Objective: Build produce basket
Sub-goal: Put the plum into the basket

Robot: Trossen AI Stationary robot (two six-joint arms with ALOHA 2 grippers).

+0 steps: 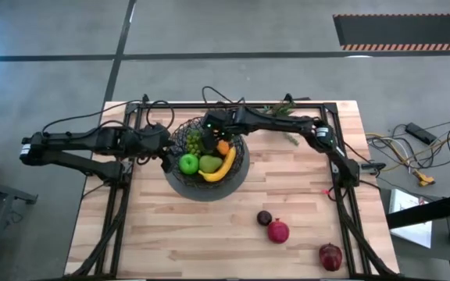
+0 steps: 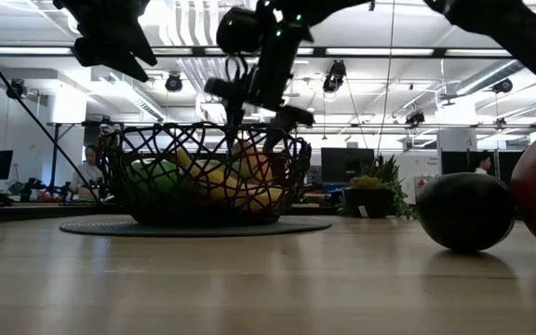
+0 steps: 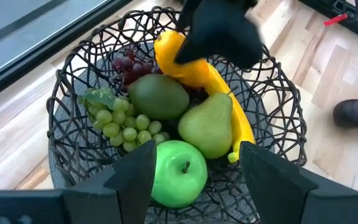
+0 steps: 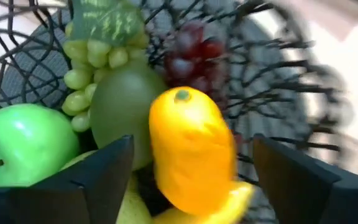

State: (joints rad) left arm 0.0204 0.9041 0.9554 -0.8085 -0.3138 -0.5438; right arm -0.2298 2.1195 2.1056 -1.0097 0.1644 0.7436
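The black wire basket [image 1: 180, 181] stands on its grey disc base at the table's middle. In it lie green grapes [image 3: 120, 124], purple grapes [image 3: 126, 65], a dark green fruit [image 3: 158, 96], a pear-shaped green one [image 3: 210, 124], a green apple [image 3: 178, 171], a banana [image 3: 241, 127] and an orange piece [image 4: 188, 149]. My right gripper [image 4: 192, 143] hangs open over the basket's far part, a finger on either side of the orange piece with a gap at each. My left gripper [image 3: 197, 149] is open above the basket's left rim, over the green apple.
A dark plum [image 1: 265, 218], a pomegranate [image 1: 278, 231] and a red apple [image 1: 330, 256] lie on the table's near right part. A small potted plant [image 1: 283, 113] stands at the far edge to the right of the basket. Bare wood shows on the near left.
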